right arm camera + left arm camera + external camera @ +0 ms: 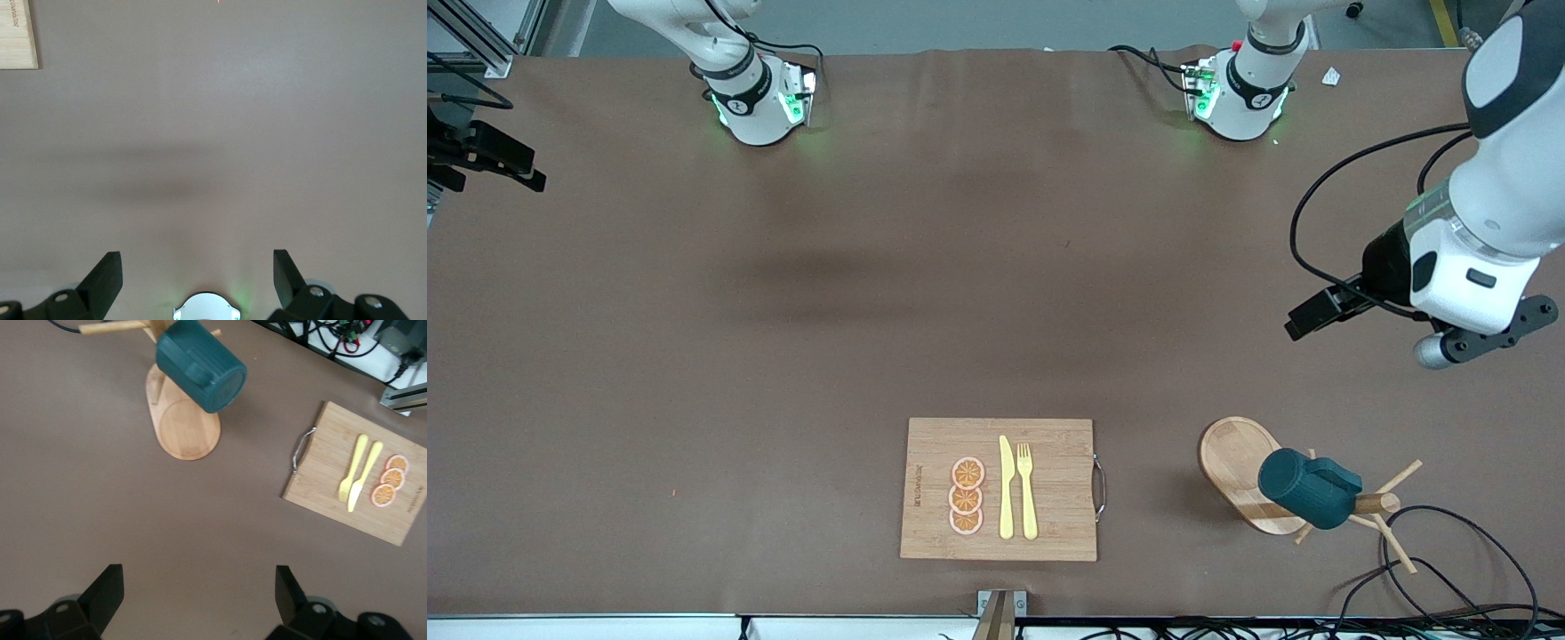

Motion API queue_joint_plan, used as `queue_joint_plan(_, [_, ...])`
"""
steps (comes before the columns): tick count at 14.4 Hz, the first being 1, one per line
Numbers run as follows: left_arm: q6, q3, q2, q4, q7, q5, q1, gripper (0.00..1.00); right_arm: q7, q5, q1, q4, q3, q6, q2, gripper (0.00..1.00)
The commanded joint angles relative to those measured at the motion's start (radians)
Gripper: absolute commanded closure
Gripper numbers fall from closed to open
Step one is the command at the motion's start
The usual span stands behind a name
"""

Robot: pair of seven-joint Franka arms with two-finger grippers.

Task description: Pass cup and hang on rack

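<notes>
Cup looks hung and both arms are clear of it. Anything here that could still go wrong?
1. The cup hangs tilted on the rack, mouth angled outward; if its handle sits shallow on the peg, it might slip off.
2. Loose black cables lie beside the rack's pegs; a moving arm could drag them and topple the rack.
3. The left gripper, open over bare table, is up near the rack's end; a careless retreat could bump it. The right gripper waits open.
</notes>
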Motion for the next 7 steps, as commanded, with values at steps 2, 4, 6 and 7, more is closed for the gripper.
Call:
queue_joint_plan(2, [-0.061,0.002,-0.066,-0.023,0.140,0.026,0.023,0.00,-0.002,0.016,0.001,-0.020,-0.001,0.004,-0.024,0.00])
queue_joint_plan(4, [-0.073,0.058,-0.133,-0.039,0.273,0.023,0.006,0.00,-0.002,0.016,0.001,-0.020,-0.001,0.004,-0.024,0.00])
queue_joint_plan(6, [-0.076,0.166,-0.195,-0.102,0.378,0.010,-0.063,0.00,-0.002,0.016,0.001,-0.020,-0.001,0.004,-0.024,0.00])
queue_joint_plan(7, [-0.088,0.244,-0.230,-0.127,0.401,0.000,-0.122,0.00,-0.002,0.016,0.001,-0.020,-0.001,0.004,-0.024,0.00])
